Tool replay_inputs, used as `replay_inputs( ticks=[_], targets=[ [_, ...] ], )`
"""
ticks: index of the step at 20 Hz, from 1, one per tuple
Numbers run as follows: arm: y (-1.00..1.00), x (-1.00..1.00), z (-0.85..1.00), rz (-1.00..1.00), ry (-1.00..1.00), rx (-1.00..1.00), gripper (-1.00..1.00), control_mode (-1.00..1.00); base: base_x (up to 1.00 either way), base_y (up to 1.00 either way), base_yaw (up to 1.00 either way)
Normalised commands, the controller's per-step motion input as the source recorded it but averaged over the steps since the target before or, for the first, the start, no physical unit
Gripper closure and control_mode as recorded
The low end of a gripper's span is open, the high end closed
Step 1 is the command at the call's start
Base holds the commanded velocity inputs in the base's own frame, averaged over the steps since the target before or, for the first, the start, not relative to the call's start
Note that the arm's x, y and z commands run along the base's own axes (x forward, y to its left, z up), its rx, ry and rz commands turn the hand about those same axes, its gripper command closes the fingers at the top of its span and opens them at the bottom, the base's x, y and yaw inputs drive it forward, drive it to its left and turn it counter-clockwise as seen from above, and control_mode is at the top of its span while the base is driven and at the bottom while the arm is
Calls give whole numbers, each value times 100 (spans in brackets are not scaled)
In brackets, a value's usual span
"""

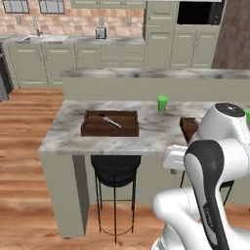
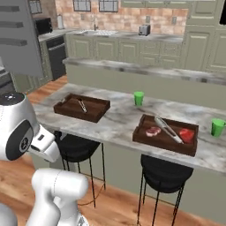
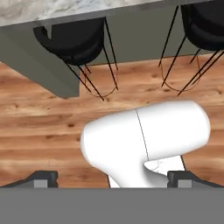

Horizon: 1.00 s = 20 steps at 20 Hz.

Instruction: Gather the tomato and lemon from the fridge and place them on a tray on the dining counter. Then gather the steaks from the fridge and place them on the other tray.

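Down low, close in: gripper (image 3: 111, 178) pointed at the wood floor (image 3: 39, 127), jaws spread wide apart, nothing between them. Both dark fingertips (image 3: 43, 178) poking up at the bottom of the hand view, one per side.

Just past that, two black stools (image 2: 161, 174) tucked under the near edge of the dining counter (image 2: 117, 121), marbled top on a sage-green base.

Up on the counter, two dark wooden trays well apart. Left tray (image 2: 82, 107) holding just a pair of tongs lying slantwise inside, no tomato or lemon in it. Right tray (image 2: 167, 134) carrying both steaks: a paler one (image 2: 153, 131) at its left end, a redder one (image 2: 186, 135) at its right end, with a pair of tongs (image 2: 167, 129) laid diagonally between them. Can't tell whether the tongs touch either piece.

A bit farther back, a green cup (image 2: 139, 98) standing upright between the trays, and a second green cup (image 2: 217, 127) just right of the right tray.

Beyond that, a raised marbled ledge (image 2: 145, 70) running across behind the counter.

Far wall: green cabinets, sink (image 1: 41, 39), toaster (image 1: 100, 33), brick backsplash. Far left in the right base view, a grey fridge door (image 2: 20, 37) swung open, shelves on its inside.
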Motion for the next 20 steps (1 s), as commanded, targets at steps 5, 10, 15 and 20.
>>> replay_inputs(
  ticks=[5,10,15,20],
  targets=[
    [0,0,0,0,0,0,-100,100,0,100,-2],
    [0,0,0,0,0,0,-100,100,5,100,-1],
    [0,0,0,0,0,0,-100,100,17,100,-1],
    [0,0,0,0,0,0,-100,100,40,100,0]
  ],
)
